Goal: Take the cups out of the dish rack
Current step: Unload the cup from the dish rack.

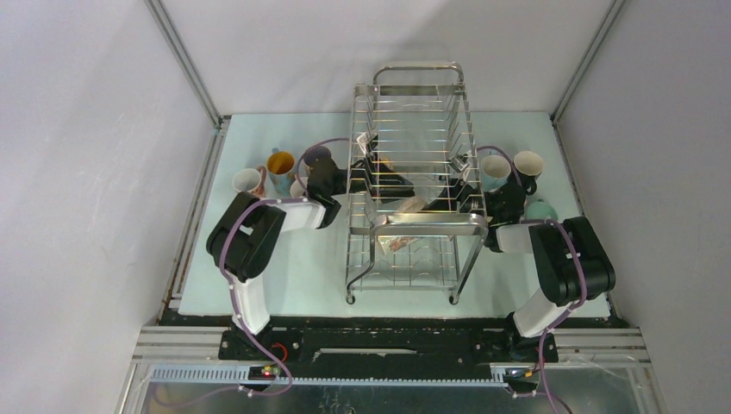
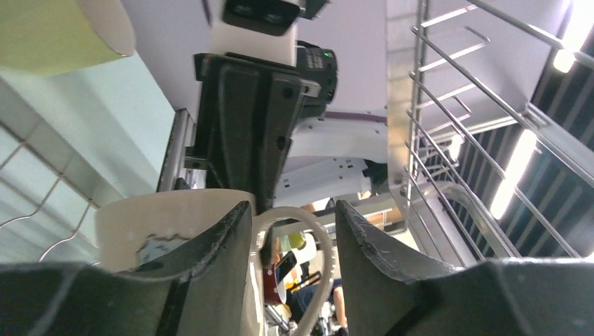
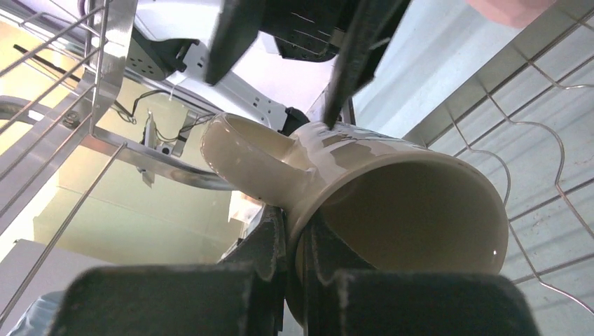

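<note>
The right end effector (image 3: 298, 231) is pressed together on the wall of a cream mug (image 3: 392, 203), just beside the root of the handle, one dark matte finger (image 3: 274, 241) outside and the other inside the rim. The mug is glossy glazed ceramic. It lies tilted: its mouth opens toward the lower right of the wrist frame, its thick looped handle sticks out to the upper left, and its long axis runs from lower right to upper left. Chrome bars of the rack (image 3: 84, 105) fill the left of this frame.

The left end effector (image 2: 291, 231) is spread, its two black ribbed fingers (image 2: 224, 245) well parted. The thin curved handle of a white mug (image 2: 168, 224) loops through the gap between them. The mug's round body stands at lower left with its rim uppermost in the frame and the handle pointing right. A yellow-green mug (image 2: 56, 35) shows at upper left, and rack wires at right.

From above, the rack (image 1: 414, 224), tall chrome wire with a looped end handle, stands lengthwise in the middle of the pale tabletop (image 1: 284, 276). The left end effector (image 1: 323, 181) reaches into it from the left, near a pink mug (image 1: 248, 181). The right end effector (image 1: 504, 205) reaches into it from the right, near a light blue mug (image 1: 494, 171), a black mug (image 1: 527, 164) and a green mug (image 1: 541, 210), all upright.
</note>
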You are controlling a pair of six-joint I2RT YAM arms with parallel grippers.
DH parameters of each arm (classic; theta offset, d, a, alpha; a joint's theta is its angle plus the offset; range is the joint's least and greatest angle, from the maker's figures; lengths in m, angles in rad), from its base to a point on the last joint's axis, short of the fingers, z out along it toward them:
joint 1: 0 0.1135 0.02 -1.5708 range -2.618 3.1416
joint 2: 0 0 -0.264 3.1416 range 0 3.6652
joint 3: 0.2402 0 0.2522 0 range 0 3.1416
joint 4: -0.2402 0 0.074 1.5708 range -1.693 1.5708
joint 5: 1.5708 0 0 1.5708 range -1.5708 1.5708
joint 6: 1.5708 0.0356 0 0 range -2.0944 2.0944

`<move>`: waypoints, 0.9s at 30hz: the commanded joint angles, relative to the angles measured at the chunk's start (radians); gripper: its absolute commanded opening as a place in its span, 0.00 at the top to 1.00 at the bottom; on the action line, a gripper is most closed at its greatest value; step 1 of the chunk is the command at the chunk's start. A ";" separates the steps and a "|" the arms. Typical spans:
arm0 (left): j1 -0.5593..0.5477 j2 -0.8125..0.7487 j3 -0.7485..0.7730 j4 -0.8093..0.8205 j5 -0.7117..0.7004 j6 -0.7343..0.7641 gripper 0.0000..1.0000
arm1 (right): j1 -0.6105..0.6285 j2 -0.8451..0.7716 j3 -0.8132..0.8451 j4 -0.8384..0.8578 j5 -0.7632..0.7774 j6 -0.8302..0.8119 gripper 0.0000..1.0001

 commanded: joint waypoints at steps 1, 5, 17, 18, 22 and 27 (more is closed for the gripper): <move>0.017 -0.051 -0.026 -0.145 -0.057 0.127 0.49 | 0.004 -0.012 0.057 0.075 0.068 0.047 1.00; 0.031 -0.071 -0.045 -0.194 -0.072 0.159 0.49 | -0.003 -0.006 0.058 0.075 0.080 0.058 1.00; 0.058 -0.148 -0.075 -0.320 -0.120 0.220 0.41 | -0.020 -0.010 0.057 0.049 0.133 0.100 1.00; 0.061 -0.156 -0.077 -0.345 -0.128 0.231 0.41 | -0.022 -0.012 0.057 0.040 0.137 0.099 1.00; 0.072 -0.182 -0.096 -0.395 -0.160 0.244 0.39 | -0.024 -0.033 0.056 -0.018 0.154 0.078 1.00; 0.086 -0.227 -0.120 -0.457 -0.194 0.267 0.38 | -0.024 -0.107 0.057 -0.195 0.180 -0.009 1.00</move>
